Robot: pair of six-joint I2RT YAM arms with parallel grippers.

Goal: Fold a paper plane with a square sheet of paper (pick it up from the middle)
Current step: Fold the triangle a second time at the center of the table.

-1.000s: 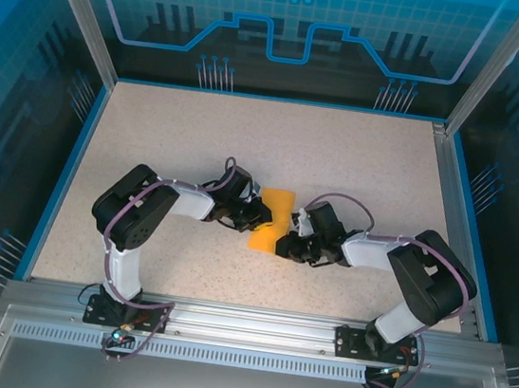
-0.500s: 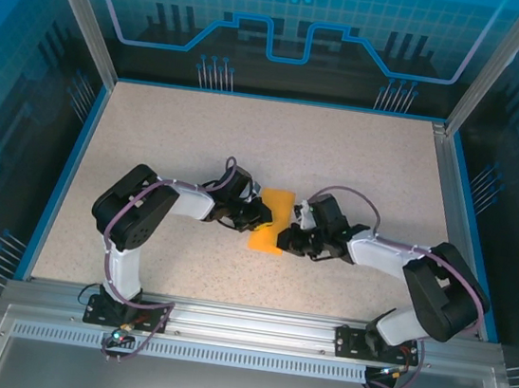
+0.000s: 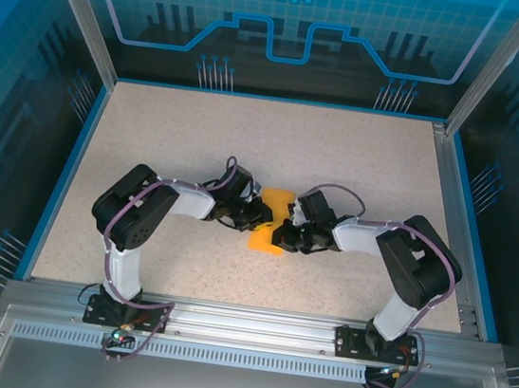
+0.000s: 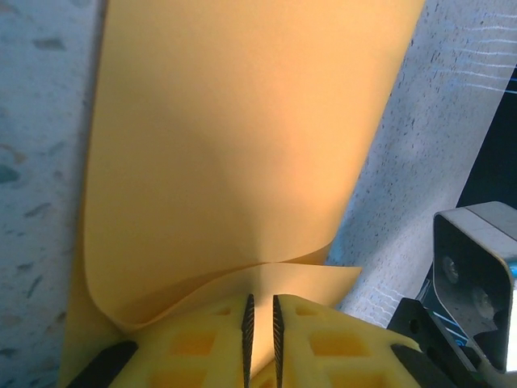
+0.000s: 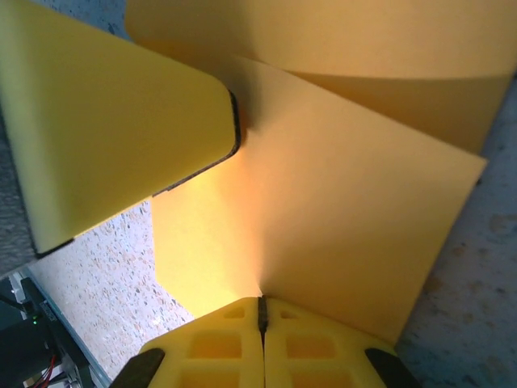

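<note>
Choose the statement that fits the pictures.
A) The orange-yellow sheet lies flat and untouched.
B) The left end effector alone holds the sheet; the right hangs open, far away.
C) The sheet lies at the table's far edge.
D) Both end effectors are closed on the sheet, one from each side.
D: the left end effector and the right end effector each pinch the square sheet of paper, which curves up between them.

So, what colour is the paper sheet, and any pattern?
The paper sheet is plain orange-yellow, unmarked; clearest in the left wrist view.
</note>
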